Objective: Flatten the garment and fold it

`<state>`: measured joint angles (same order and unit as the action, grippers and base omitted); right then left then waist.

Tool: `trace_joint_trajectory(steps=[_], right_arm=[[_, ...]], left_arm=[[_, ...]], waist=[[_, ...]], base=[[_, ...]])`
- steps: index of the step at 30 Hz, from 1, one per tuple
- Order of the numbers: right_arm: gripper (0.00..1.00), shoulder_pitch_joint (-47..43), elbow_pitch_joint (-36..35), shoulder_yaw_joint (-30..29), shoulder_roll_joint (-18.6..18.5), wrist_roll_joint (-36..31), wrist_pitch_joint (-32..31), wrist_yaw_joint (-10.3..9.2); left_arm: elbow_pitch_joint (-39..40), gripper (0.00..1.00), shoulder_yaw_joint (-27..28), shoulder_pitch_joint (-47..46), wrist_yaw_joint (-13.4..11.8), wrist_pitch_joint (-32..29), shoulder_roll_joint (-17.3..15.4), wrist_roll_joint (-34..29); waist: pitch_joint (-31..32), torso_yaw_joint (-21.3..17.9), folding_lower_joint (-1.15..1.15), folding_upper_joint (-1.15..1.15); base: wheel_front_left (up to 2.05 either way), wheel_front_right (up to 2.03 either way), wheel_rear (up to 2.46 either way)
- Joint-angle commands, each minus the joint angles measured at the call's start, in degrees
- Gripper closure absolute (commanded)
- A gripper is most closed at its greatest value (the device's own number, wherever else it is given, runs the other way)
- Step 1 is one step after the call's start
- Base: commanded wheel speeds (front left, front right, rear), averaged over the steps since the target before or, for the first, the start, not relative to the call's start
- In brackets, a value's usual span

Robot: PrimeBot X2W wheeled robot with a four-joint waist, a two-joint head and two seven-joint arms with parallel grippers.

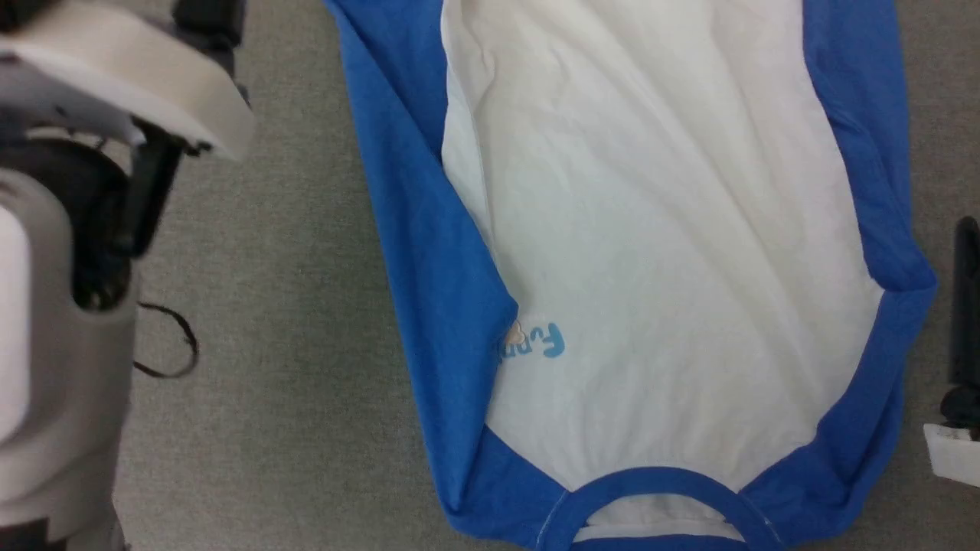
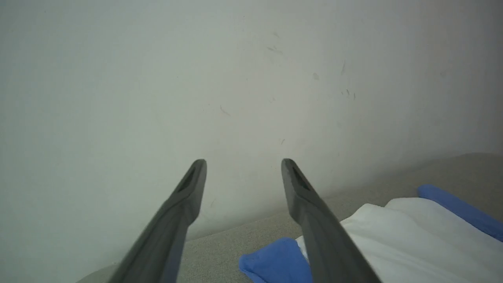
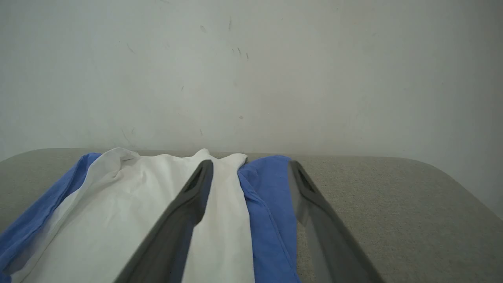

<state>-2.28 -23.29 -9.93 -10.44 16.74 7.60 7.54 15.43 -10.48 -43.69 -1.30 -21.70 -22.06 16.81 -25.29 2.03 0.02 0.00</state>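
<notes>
You had the garment point(image 1: 658, 252) lying face up on the grey felt-like surface point(image 1: 291, 306), stretched lengthwise away from the robot. Its blue neck trim sat at the near end, at the bottom of the head view, and its hem lay towards the pale, scuffed wall point(image 2: 157, 78). The blue sleeves were folded in along both long sides, leaving the white body showing between them with shallow creases across it. The fold on the robot's left covered part of the small light-blue lettering on the chest. Your left gripper point(image 2: 243, 162) was spread wide with nothing between its fingers. It was held up off the surface and pointed at the wall, and a blue corner and some white cloth lay low on the right of its wrist view, partly behind one finger. Your right gripper point(image 3: 250, 162) was also spread wide and pinched nothing. In its wrist view one finger crossed the white panel, the other crossed bare grey surface, and the blue fold on that side showed in the gap between them. Neither fingertip touched the cloth. In the head view the pale left arm point(image 1: 69, 229) stood well to the left of the garment, with a thin dark cable loop point(image 1: 172, 344) beside it.
</notes>
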Motion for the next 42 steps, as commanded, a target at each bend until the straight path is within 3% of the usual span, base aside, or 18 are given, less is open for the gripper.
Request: trace_joint_trajectory(steps=[1,6,13,17,31,32,33,34,42], right_arm=[[0.0,1.53,-0.8,-0.74,-1.0,0.83,-0.16,-0.05],[0.0,3.39,-1.35,-0.71,-2.69,2.29,-0.16,-0.05],[0.0,4.31,-1.12,-0.72,-4.16,3.48,-0.01,-0.05],[0.0,4.9,-1.16,-0.67,-5.17,4.09,0.33,-0.05],[0.0,5.98,1.19,-0.63,-7.25,5.96,1.49,-0.05],[0.0,6.12,1.28,-0.59,-7.32,6.03,1.54,-0.05],[0.0,6.26,1.38,-0.57,-7.36,6.1,1.6,-0.05],[0.0,6.38,1.45,-0.56,-7.38,6.15,1.66,-0.05],[0.0,6.64,2.33,-0.97,-7.44,6.02,1.86,-0.05]], left_arm=[[-2.82,0.0,0.68,-4.88,0.72,-3.32,-0.85,1.12],[-9.78,0.0,0.98,-14.13,1.27,-9.89,-1.82,2.33],[-15.52,0.0,-0.08,-20.39,2.05,-13.41,-2.08,2.51],[-18.2,0.0,-1.06,-21.85,2.48,-16.47,-2.3,2.9],[-22.06,0.0,-1.2,-20.91,0.57,-20.62,-3.05,3.55],[-22.15,0.05,-1.14,-20.8,0.4,-20.92,-3.16,3.6],[-22.15,0.67,-1.11,-20.7,0.32,-20.94,-3.28,3.6],[-22.13,1.0,-1.1,-20.53,0.28,-20.89,-3.35,3.65],[-21.28,1.0,-0.69,-20.75,0.26,-17.93,-3.75,3.64]], waist=[[-7.97,0.02,-0.02,0.0],[-12.9,-0.52,-0.02,0.0],[-17.08,-1.59,-0.02,0.0],[-19.35,-2.54,-0.02,0.0],[-22.3,-5.05,-0.02,0.0],[-22.45,-5.2,-0.02,0.0],[-22.57,-5.32,-0.02,0.0],[-22.68,-5.44,-0.02,0.0],[-21.86,-4.97,-0.02,0.0]], base=[[0.0,0.0,0.0],[0.0,0.0,0.0],[0.0,0.0,0.0],[0.0,0.0,0.0],[0.0,0.0,0.0],[0.0,0.0,0.0],[0.0,0.0,0.0],[0.0,0.0,0.0],[0.0,0.0,0.0]])
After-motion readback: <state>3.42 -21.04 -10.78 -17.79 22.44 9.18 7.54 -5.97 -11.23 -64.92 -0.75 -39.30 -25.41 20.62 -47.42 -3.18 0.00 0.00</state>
